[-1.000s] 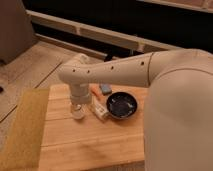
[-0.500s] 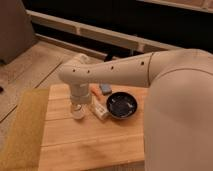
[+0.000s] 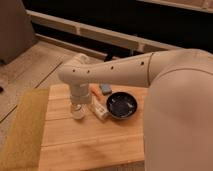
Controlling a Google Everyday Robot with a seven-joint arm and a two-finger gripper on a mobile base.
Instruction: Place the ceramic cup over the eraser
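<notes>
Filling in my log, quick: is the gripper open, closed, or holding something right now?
Gripper: low over the wooden table, at the ceramic cup, left of the black bowl; open or shut cannot be told.

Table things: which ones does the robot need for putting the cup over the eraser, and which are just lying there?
For the job:
- ceramic cup, at the tip of the gripper, left of the bowl
- the eraser: probably the white block beside the cup, but I can't be sure

Just lying about:
- black bowl
- orange thing
- grey-blue thing
</notes>
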